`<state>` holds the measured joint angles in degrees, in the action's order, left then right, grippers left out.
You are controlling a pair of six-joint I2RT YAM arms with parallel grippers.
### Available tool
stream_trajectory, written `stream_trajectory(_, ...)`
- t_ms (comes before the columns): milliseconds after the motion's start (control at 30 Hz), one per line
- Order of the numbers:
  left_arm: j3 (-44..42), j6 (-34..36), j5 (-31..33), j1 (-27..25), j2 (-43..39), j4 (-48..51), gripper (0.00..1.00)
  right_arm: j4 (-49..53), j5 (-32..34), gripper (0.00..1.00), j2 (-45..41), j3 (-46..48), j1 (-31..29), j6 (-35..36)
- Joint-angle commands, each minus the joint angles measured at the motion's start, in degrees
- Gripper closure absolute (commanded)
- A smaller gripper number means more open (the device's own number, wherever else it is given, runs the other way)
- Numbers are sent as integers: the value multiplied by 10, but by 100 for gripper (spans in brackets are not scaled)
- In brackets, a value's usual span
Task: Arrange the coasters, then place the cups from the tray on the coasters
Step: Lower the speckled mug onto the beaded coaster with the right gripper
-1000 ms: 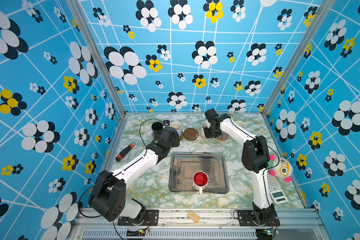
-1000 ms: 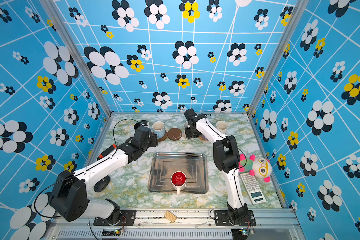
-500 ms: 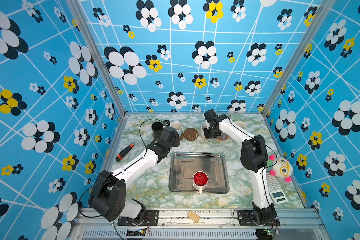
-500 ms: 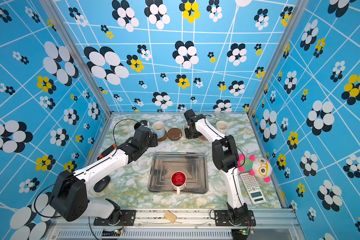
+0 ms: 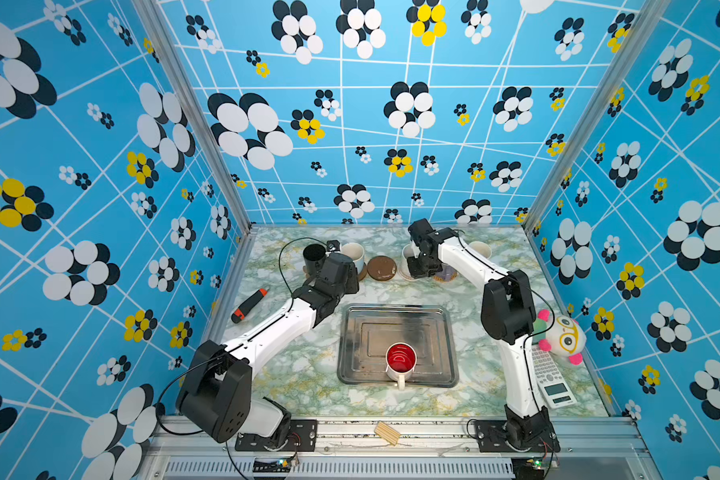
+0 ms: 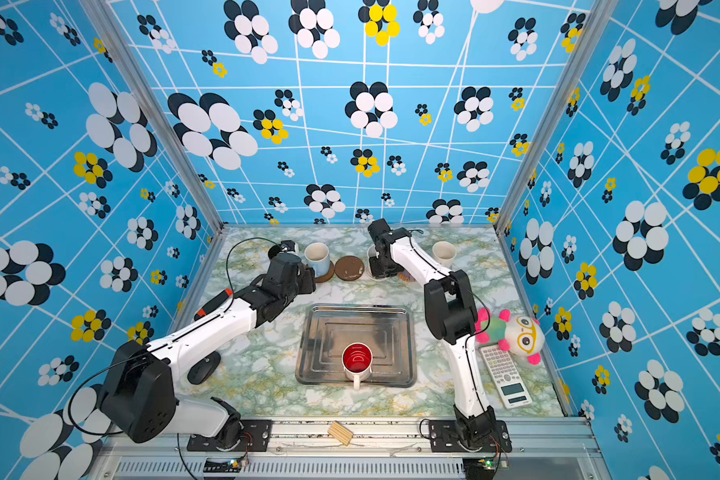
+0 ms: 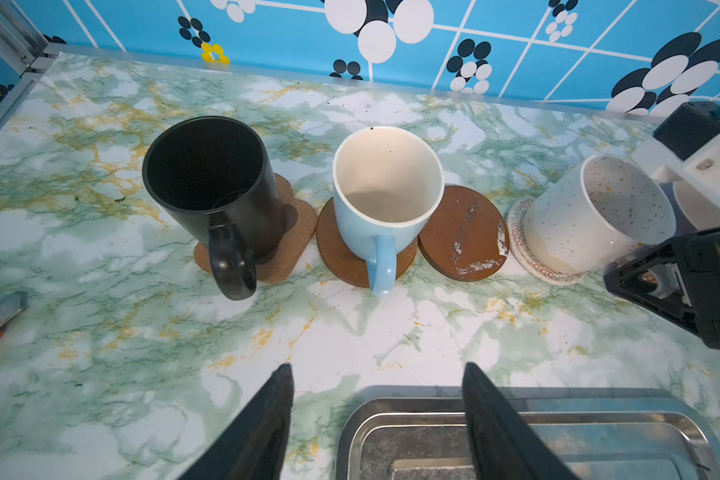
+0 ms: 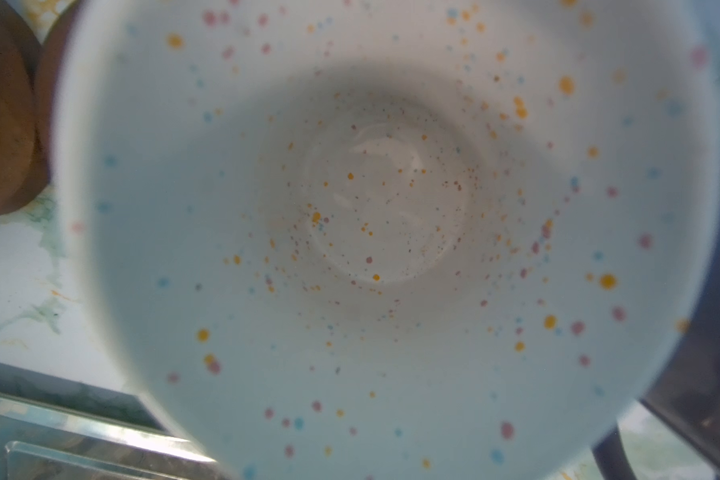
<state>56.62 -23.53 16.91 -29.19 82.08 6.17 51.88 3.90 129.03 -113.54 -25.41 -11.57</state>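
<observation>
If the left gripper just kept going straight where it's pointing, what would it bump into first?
Probably the light blue mug, handle first: it stands dead ahead of the open left gripper, on a dark-brown coaster. If the gripper tilts down, the table might come first; depth is unclear.

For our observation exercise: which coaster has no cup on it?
The scuffed dark-brown disc between the light blue mug and speckled white mug; it lies bare.

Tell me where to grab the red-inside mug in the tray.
Pinch the rim wall from straight above. The red-inside mug stands upright in the tray, mouth open, handle pointing at the front edge, so a side approach would likely meet the tray's lip. The left gripper is open and free; take the wall on its side.
</observation>
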Motion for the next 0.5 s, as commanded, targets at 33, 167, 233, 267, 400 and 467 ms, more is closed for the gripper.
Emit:
stream_trajectory(33,-7,-8,-4,5,2,1,34,-7,-3,100,1,-26,5,-6)
stream_trajectory(167,-6,-8,-4,6,1,2,34,-6,-4,99,2,-27,5,-6)
stream_trajectory(233,-6,-8,-4,6,3,2,34,-6,-5,95,3,-26,6,-7)
stream_trajectory(267,-5,-8,-5,6,3,2,34,-6,-6,93,3,-27,5,-7)
stream_trajectory(400,-6,-8,-5,6,1,2,34,-5,-6,86,3,-27,5,-7)
stream_trajectory(467,-7,-8,-4,6,0,2,34,-5,-7,86,1,-26,5,-8)
